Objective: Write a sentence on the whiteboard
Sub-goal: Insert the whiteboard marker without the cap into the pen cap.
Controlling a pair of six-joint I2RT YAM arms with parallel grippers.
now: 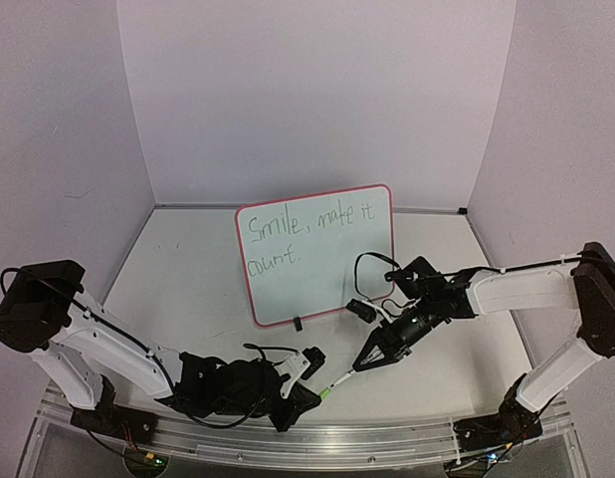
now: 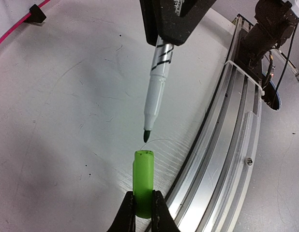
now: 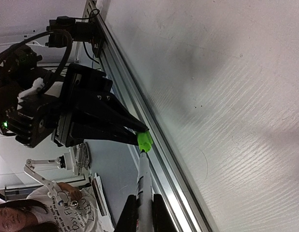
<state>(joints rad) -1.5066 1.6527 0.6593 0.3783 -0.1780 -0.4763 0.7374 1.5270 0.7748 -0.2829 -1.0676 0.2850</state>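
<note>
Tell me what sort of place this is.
Probably a robotics lab booth: plain white walls enclose the table, two robot arms sit on a metal rail, and a small whiteboard stands there.

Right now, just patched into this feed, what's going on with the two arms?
The writing looks done: the sentence in green is on the whiteboard. The right gripper is shut on the marker, tip bare; the left gripper is shut on the green cap. They are lined up near the front rail, the tip just short of the cap's open end, not yet in. Recapping looks like the next step.
</note>
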